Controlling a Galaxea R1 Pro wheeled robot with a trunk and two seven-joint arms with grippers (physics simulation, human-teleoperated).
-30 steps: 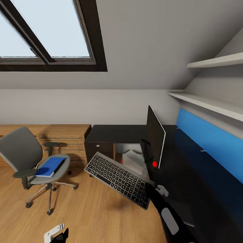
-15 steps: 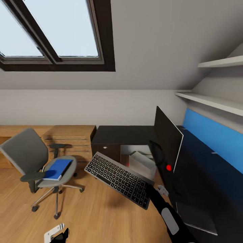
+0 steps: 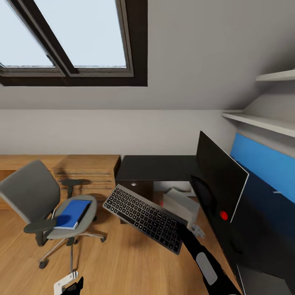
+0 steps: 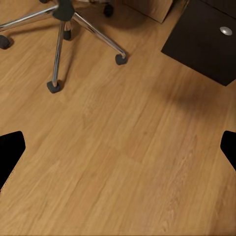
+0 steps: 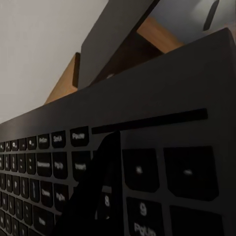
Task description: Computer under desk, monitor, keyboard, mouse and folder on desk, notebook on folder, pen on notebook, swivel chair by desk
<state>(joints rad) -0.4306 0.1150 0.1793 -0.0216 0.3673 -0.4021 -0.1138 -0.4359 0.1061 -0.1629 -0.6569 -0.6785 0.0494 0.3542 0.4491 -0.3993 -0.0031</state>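
Fingers (image 5: 96, 191) of the right gripper (image 3: 183, 230) clamp the near edge of the keyboard (image 3: 144, 217), which hangs tilted in the air above the wooden floor (image 3: 123, 262), held apart from the bench (image 3: 164, 167). The right wrist view adds what the head view cannot: one dark finger lying across the key rows, pressed flat on the key face. At the head view's lower edge the left gripper (image 3: 67, 283) hangs low; its wrist view shows both fingers (image 4: 10, 152) spread wide at the frame's sides, released, with bare floor between them and the chair's chrome legs and castors beyond. Further off, the swivel chair (image 3: 39, 200) stands on the floor, well apart from the bench, with the blue folder (image 3: 73, 213) lying flat on its seat. To the right, the monitor (image 3: 221, 180) stands upright on the dark bench, seen nearly edge-on. Beneath the benchtop, the grey computer (image 3: 180, 205) sits on the floor. Behind all this rise a wooden dresser (image 3: 88, 172), the white wall and a skylight (image 3: 73, 37).
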